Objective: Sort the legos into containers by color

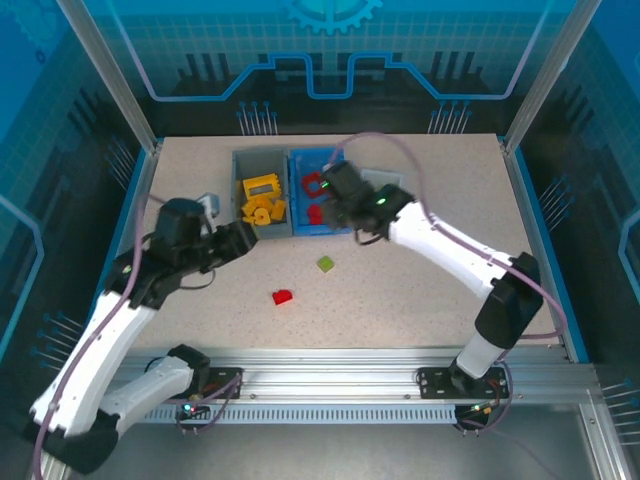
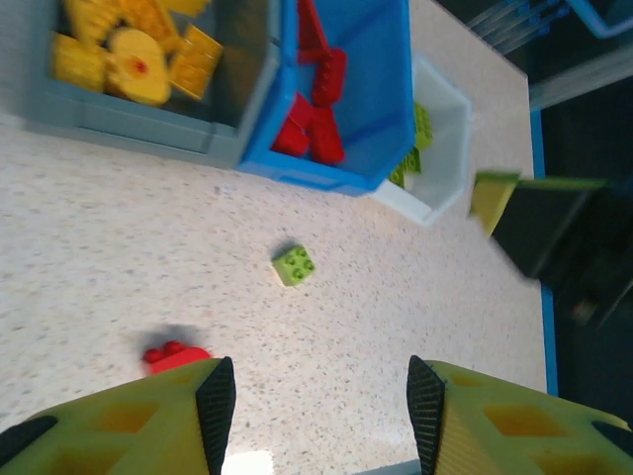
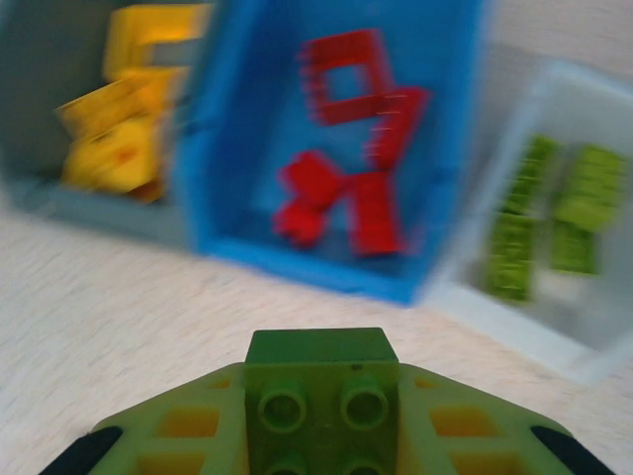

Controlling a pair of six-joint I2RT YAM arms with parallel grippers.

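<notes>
Nearest the arm bases, the left gripper [image 2: 316,411] hangs high over the speckled table [image 1: 400,300], its two fingers well apart with nothing between them. Just ahead of its left finger a red lego [image 2: 176,354] lies loose on the table. A little farther on, toward the bins, a single light green lego [image 2: 295,265] sits studs up, apart from the red one. Beyond these the right gripper [image 3: 321,435] is clamped on a second green lego [image 3: 318,368], a studded brick wedged between its fingers (the wrist view is blurred, but the studs read clearly). From above, this gripper hovers over the right half of the blue bin [image 2: 381,89], next to the white tray [image 2: 445,119]. The three containers stand in a row at the far side, close against one another. The grey bin [image 2: 129,119] on the left holds the yellow legos [image 2: 138,64], among them a round piece and a square frame. The blue bin in the middle holds the red legos [image 3: 381,213], one of them a frame. The white tray on the right holds more green legos [image 3: 584,193].
</notes>
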